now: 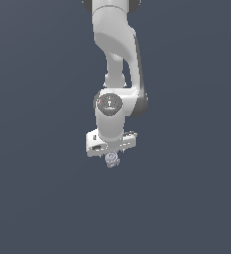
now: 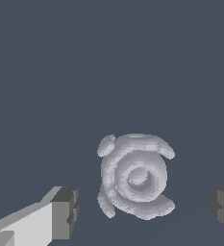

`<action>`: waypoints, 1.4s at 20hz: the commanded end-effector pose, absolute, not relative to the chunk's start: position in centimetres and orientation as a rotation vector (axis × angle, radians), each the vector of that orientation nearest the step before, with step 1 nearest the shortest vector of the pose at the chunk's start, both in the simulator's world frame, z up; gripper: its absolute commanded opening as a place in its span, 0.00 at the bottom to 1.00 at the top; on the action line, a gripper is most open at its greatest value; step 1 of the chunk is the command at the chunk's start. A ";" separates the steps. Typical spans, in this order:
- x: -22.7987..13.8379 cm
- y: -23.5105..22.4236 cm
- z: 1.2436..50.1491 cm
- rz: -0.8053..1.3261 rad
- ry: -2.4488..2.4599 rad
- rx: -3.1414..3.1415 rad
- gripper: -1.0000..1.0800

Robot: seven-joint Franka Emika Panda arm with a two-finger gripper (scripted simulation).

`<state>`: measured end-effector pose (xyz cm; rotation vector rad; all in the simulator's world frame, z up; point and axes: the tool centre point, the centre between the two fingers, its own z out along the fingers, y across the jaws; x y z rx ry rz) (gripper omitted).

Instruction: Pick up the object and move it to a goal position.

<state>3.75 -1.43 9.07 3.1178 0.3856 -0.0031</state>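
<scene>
The object is a tiny pale grey-lavender lumpy item with rounded knobs and a ring-like face. In the wrist view it lies between my two fingers, with a gap on each side. In the exterior view the object shows just below the white gripper body, partly hidden by it. My gripper is open and straddles the object without touching it. In the exterior view the gripper points straight down and its fingers are mostly hidden.
The white arm comes down from the top of the exterior view. The surface is plain dark blue-grey with no other objects in sight.
</scene>
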 end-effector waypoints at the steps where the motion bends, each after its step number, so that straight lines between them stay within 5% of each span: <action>1: 3.8 -1.4 9.1 -0.002 0.386 3.118 0.96; 17: 3.8 -1.4 4.0 0.000 0.394 3.117 0.96; 18: 3.8 -1.4 4.0 0.000 0.394 3.117 0.00; 28: 3.9 -1.5 4.0 0.001 0.392 3.117 0.00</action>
